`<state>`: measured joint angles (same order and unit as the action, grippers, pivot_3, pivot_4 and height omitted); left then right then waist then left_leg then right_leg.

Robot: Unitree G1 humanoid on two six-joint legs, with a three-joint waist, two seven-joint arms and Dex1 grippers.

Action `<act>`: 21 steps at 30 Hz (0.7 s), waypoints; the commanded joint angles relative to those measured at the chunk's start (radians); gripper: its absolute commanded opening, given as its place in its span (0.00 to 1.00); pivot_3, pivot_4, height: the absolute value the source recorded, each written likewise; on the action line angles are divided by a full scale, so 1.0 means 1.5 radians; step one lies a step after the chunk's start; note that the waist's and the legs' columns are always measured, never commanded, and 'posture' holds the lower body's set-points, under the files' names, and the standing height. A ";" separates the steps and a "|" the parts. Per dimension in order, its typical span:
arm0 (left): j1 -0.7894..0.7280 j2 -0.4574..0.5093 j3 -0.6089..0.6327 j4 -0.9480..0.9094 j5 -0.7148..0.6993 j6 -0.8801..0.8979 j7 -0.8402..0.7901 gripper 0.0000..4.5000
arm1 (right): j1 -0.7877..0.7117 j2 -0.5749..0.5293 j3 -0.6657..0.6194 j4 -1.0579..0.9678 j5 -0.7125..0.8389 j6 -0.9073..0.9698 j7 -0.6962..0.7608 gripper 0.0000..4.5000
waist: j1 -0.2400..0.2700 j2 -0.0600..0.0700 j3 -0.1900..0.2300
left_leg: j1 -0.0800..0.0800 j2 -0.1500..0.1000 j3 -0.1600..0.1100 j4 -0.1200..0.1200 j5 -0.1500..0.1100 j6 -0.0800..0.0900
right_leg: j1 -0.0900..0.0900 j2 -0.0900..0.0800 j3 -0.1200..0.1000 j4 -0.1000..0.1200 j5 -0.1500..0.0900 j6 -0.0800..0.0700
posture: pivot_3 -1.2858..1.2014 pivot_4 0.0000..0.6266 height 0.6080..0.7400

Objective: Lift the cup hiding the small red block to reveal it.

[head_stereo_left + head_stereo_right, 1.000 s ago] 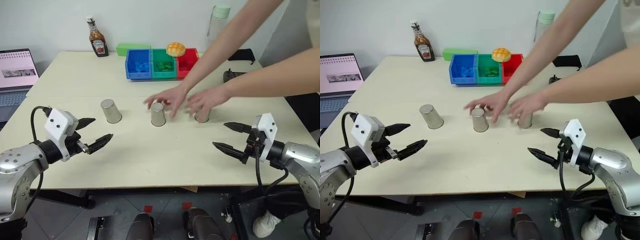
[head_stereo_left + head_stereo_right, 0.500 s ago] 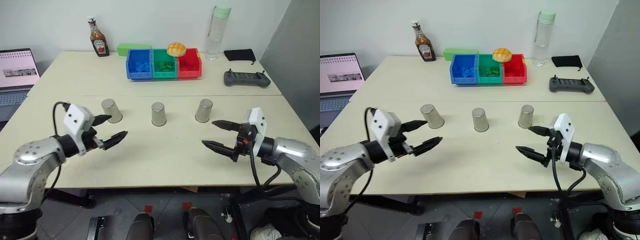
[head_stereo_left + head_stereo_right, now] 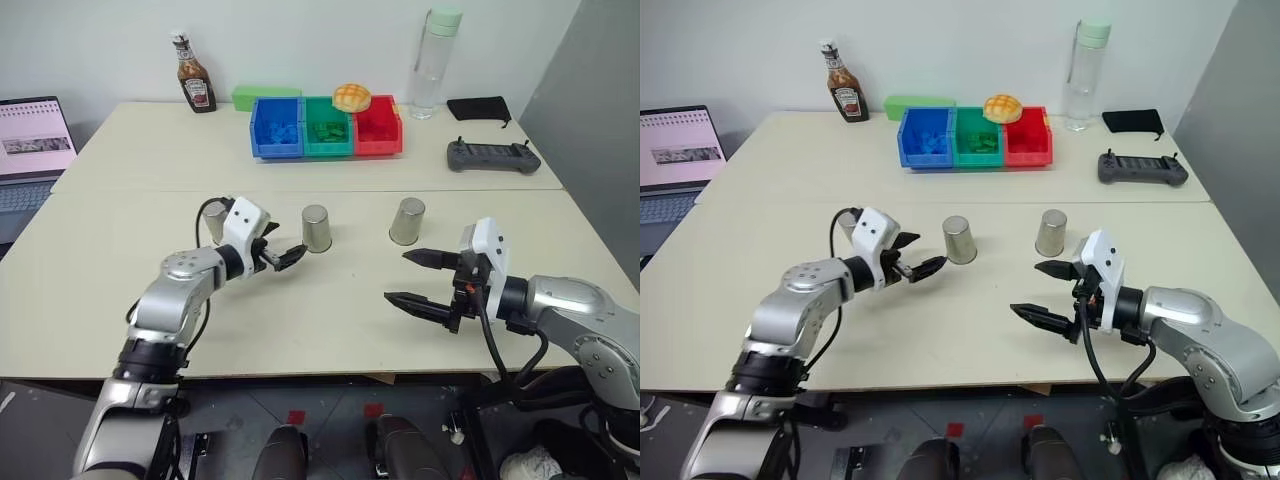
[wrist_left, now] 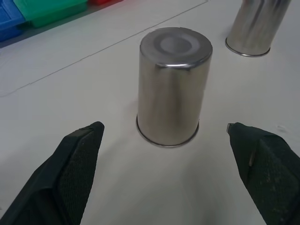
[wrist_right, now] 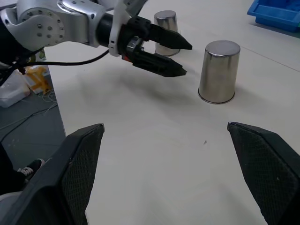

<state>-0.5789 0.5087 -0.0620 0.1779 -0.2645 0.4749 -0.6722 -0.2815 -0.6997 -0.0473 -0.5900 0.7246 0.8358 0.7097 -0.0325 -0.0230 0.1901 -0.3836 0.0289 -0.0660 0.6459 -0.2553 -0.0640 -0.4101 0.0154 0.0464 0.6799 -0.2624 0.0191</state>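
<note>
Your left gripper (image 3: 286,256) is hanging just short of the middle cup (image 3: 316,228), its two black fingers spread wide and gripping nothing. In the left wrist view that cup (image 4: 172,86) is standing upside down between the fingertips (image 4: 79,154), centred but ahead of them, so you are lined up and not yet around it. The right gripper (image 3: 416,279) is also gaping open and empty, hovering over bare table (image 3: 330,320) nearer the right-hand cup (image 3: 407,220). The left-hand cup (image 3: 213,220) is sitting partly hidden behind the left wrist.

All three cups are looking identical, and the small red block is not visible, presumably sitting under one of them; the frames are not telling you which.

If the middle one is your pick, you should be easing the fingers forward until they are flanking the cup's wall about halfway up, then closing squarely. The metal is smooth and tapering, so a grip near the narrower top is likely to slip upward off it; a low, level pinch should be holding better. Be lifting straight up so the rim is not dragging whatever lies beneath, and be keeping the wrist clear of the left-hand cup behind it.
</note>
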 commanded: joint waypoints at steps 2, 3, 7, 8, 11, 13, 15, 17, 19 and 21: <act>-0.072 -0.027 -0.010 0.075 0.023 -0.046 -0.020 1.00 | 0.008 -0.005 -0.015 -0.038 0.006 -0.010 -0.011 1.00 | 0.001 0.000 0.000 | 0.000 0.000 0.000 0.000 0.000 0.000 | 0.000 0.000 0.000 0.000 0.000 0.000 | 0.52 0.24 1.00; -0.082 -0.032 -0.012 0.091 0.028 -0.052 -0.024 1.00 | 0.009 -0.005 -0.016 -0.040 0.007 -0.010 -0.013 1.00 | 0.001 0.000 0.000 | 0.000 0.000 0.000 0.000 0.000 0.000 | 0.000 0.000 0.000 0.000 0.000 0.000 | 0.52 0.24 1.00; -0.130 -0.063 -0.017 0.171 0.042 -0.079 -0.031 1.00 | 0.012 -0.005 -0.015 -0.046 0.007 -0.011 -0.018 1.00 | 0.001 0.000 0.000 | 0.000 0.000 0.000 0.000 0.000 0.000 | 0.000 0.000 0.000 0.000 0.000 0.000 | 0.52 0.24 1.00; -0.142 -0.069 -0.022 0.191 0.050 -0.091 -0.037 1.00 | 0.010 -0.004 -0.014 -0.048 0.008 -0.010 -0.019 1.00 | 0.001 0.000 0.000 | 0.000 0.000 0.000 0.000 0.000 0.000 | 0.000 0.000 0.000 0.000 0.000 0.000 | 0.52 0.24 1.00; -0.165 -0.083 -0.032 0.236 0.066 -0.114 -0.050 1.00 | 0.004 -0.004 -0.014 -0.053 0.013 -0.005 -0.023 1.00 | 0.001 0.000 0.000 | 0.000 0.000 0.000 0.000 0.000 0.000 | 0.000 0.000 0.000 0.000 0.000 0.000 | 0.52 0.24 1.00; -0.176 -0.090 -0.034 0.259 0.072 -0.126 -0.055 1.00 | 0.000 -0.004 -0.015 -0.055 0.017 -0.001 -0.025 1.00 | -0.001 0.000 0.000 | 0.000 0.000 0.000 0.000 0.000 0.000 | 0.000 0.000 0.000 0.000 0.000 0.000 | 0.52 0.24 1.00; -0.185 -0.096 -0.035 0.279 0.078 -0.134 -0.061 1.00 | -0.004 -0.005 -0.015 -0.056 0.020 0.002 -0.028 1.00 | -0.001 0.000 0.000 | 0.000 0.000 0.000 0.000 0.000 0.000 | 0.000 0.000 0.000 0.000 0.000 0.000 | 0.52 0.24 1.00; -0.193 -0.103 -0.033 0.299 0.084 -0.141 -0.060 1.00 | -0.007 -0.006 -0.016 -0.058 0.023 0.006 -0.030 1.00 | 0.000 0.000 0.000 | 0.000 0.000 0.000 0.000 0.000 0.000 | 0.000 0.000 0.000 0.000 0.000 0.000 | 0.52 0.24 1.00; -0.200 -0.108 -0.028 0.314 0.088 -0.149 -0.053 0.91 | -0.008 -0.007 -0.018 -0.060 0.026 0.009 -0.031 1.00 | 0.000 0.000 0.000 | 0.000 0.000 0.000 0.000 0.000 0.000 | 0.000 0.000 0.000 0.000 0.000 0.000 | 0.52 0.24 1.00; -0.206 -0.111 -0.023 0.327 0.092 -0.154 -0.045 0.84 | -0.009 -0.007 -0.019 -0.061 0.027 0.011 -0.033 1.00 | 0.000 0.000 0.000 | 0.000 -0.001 0.000 0.000 0.000 0.000 | 0.000 0.000 0.000 0.000 0.000 0.000 | 0.52 0.24 1.00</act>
<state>-0.8516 0.3434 -0.1169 0.6706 -0.1333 0.2699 -0.7499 -0.2861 -0.7022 -0.0539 -0.6449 0.7409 0.8535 0.6672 -0.0319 -0.0231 0.1901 -0.3844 0.0281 -0.0664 0.6462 -0.2552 -0.0640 -0.4102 0.0155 0.0462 0.6798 -0.2623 0.0195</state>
